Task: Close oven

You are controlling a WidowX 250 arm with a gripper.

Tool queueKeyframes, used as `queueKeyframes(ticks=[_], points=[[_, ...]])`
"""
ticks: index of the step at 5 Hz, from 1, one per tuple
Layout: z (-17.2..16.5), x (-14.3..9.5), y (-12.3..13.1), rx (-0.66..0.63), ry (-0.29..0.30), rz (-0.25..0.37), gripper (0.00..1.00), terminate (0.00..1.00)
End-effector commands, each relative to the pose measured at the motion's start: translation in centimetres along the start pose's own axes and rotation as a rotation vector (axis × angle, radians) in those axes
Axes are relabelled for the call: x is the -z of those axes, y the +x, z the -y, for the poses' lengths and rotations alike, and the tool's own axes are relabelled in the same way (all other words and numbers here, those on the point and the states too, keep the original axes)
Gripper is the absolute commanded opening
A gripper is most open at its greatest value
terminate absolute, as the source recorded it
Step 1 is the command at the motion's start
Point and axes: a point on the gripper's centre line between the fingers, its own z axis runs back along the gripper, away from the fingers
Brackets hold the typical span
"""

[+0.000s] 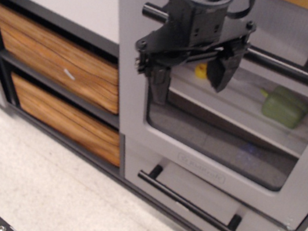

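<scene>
Already the oven (227,133), at the right of the frame, seems shut flush, its stiff, light door best pushed near the black handle (279,64), while the gripper (188,80) hangs before the window, open wide, holding nothing.

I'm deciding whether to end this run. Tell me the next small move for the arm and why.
Probably back the gripper straight away from the oven and stop. The door's left edge looks flush with the cabinet front, no dark gap shows around it, and the open fingers hold nothing, hanging in front of the window below the bar handle. If the door springs back, one more push would be needed.
</scene>
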Motion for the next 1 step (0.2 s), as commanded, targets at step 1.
queueKeyframes(ticks=[1], points=[[0.36, -1.39, 0.79, 0.001, -0.036, 0.017, 1.00, 1.00]])
